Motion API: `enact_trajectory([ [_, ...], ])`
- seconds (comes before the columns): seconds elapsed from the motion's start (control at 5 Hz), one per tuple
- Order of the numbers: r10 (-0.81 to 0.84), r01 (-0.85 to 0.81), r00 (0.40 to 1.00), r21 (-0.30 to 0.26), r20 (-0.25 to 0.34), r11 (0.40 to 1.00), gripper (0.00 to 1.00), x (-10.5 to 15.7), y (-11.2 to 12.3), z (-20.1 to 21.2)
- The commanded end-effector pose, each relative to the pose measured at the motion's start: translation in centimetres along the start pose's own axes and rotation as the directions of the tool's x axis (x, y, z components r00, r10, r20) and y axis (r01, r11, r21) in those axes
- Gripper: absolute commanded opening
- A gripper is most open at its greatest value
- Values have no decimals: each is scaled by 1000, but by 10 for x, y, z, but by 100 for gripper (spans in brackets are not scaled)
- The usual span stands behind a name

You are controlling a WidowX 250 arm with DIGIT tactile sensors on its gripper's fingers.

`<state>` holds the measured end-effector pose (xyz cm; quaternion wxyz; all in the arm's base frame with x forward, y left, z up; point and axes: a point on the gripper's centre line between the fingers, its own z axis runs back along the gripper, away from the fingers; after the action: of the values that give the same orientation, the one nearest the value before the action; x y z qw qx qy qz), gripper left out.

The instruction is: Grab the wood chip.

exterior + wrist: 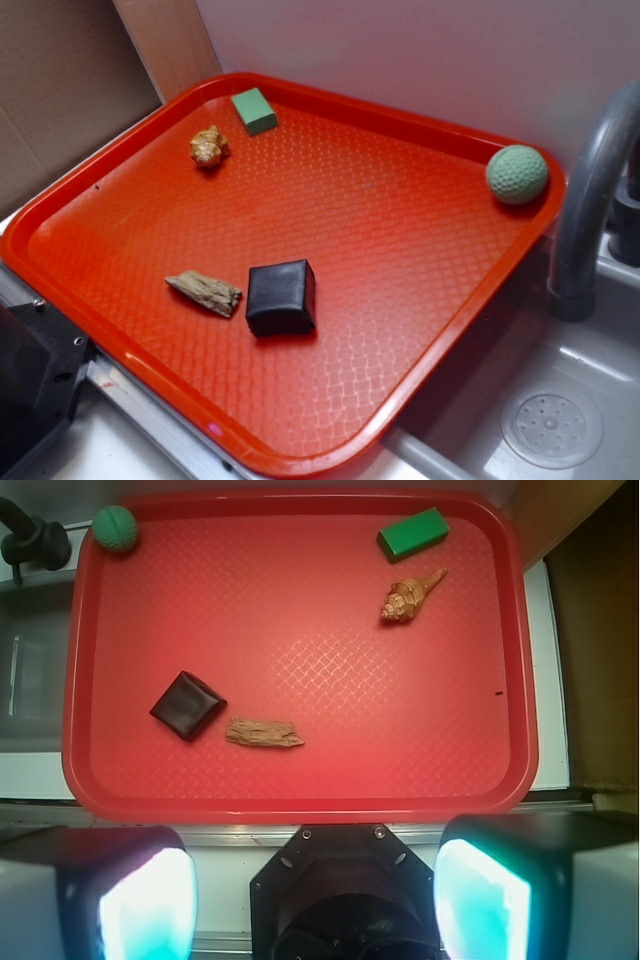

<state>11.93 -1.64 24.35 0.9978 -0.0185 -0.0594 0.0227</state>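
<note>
The wood chip (205, 292) (263, 734), a rough grey-tan splinter, lies flat on the red tray (400, 180) (300, 800) just beside the black cube (281, 297) (187, 705). In the wrist view my gripper (315, 895) hangs high above the tray's near edge, well short of the chip. Its two fingers stand wide apart with nothing between them. The exterior view does not show the gripper's fingers.
A tan shell (209, 148) (410, 596) and a green block (254, 110) (412, 533) lie at one end of the tray. A green dimpled ball (517, 174) (114, 527) sits in another corner. A grey faucet (585, 200) and sink (550, 425) adjoin the tray.
</note>
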Motion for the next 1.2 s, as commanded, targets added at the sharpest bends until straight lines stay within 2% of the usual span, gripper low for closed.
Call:
enact_trajectory([
  [0.0, 0, 0, 1000, 0, 0, 1000, 100, 0, 0, 0],
  [0.2, -215, 211, 976, 80, 42, 974, 100, 10, -19, -44],
  [0.4, -402, 402, 914, 9, 52, 916, 100, 3, -34, -78],
  [0.6, -511, 519, 855, -131, 91, 845, 100, 0, -46, -108],
  [0.8, -490, 492, 871, -106, 44, 864, 100, 2, -41, -120],
  [1.0, -490, 492, 871, -106, 44, 864, 100, 2, -41, -120],
])
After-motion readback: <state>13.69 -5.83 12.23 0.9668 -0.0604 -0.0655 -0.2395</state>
